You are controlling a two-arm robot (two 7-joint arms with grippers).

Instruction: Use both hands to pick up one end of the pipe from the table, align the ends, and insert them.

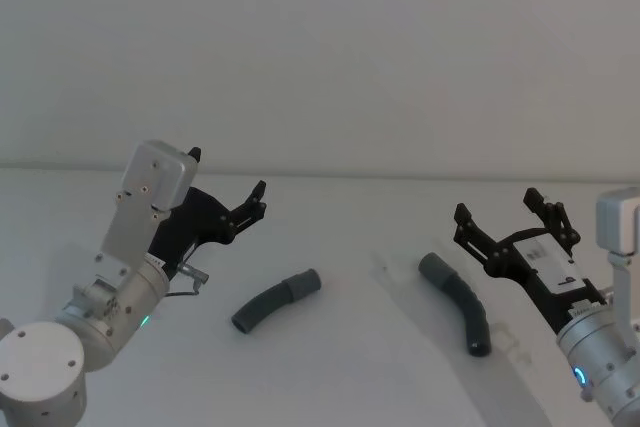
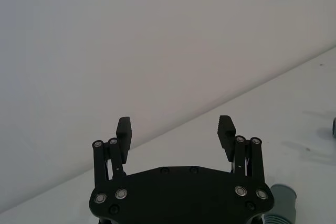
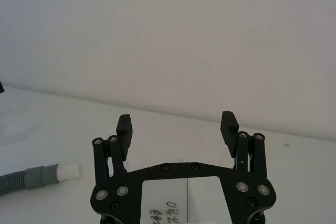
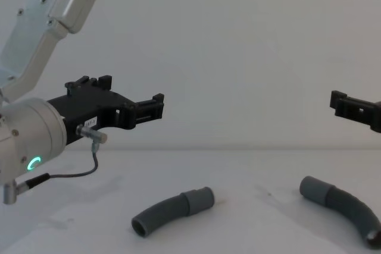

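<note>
Pipe pieces (image 1: 277,301) lying apart, cuffs (image 1: 305,284) pointing inward

Left hand (image 2: 175,124), right hand (image 3: 177,121): matt black plastic, bright metal rivets (image 2: 121,193). Left wrist (image 4: 36,135): satin silver metal. Pipe piece (image 1: 262,309) nearer left hand and farther piece (image 1: 470,312): matt grey, ribbed; cuffs (image 1: 303,284) smooth. Bench (image 1: 350,377): white, matt, faintly smudged.
</note>
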